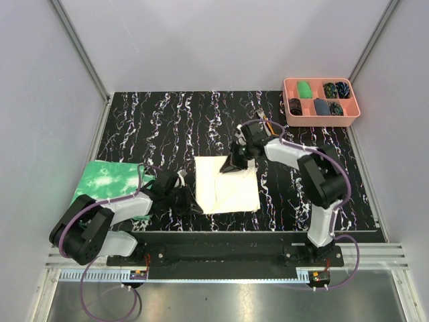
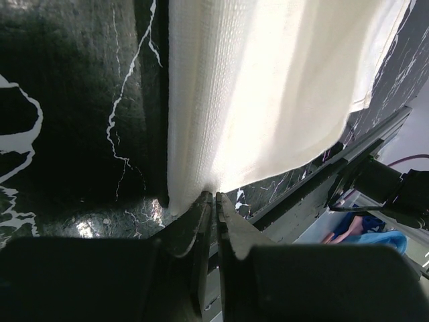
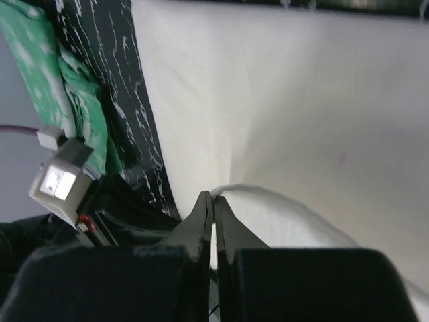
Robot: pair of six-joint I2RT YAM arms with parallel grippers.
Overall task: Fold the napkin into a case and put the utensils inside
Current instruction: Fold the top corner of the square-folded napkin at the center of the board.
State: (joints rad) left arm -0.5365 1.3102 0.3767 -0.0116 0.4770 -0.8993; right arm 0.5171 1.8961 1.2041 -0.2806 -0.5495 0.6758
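Here, on a black mat (image 1: 154, 121) veined with white, the napkin (image 1: 231, 194) lies just ahead of the two arm bases, its edges roughly square to the table. The mat is bare beyond its far edge. The left side is tighter: the green-and-white cloth (image 1: 107, 178) sits at the mat's left border, and the left arm lies over part of it. The left arm reaches low and rightward from its base, and the left gripper (image 2: 214, 198) meets the napkin's near left corner, its jaws nearly together with the cloth edge running in between the tips. The right arm rises from its base, bends at the elbow and angles back to the left over the napkin's far right part. The right gripper (image 3: 214, 196) points down, its jaws pressed together on a small raised ridge of the cloth. A pink compartment tray (image 1: 286, 100) stands at the far right corner, well apart from both arms; what it holds is too small to tell. Plain pale walls on metal framing enclose the table.
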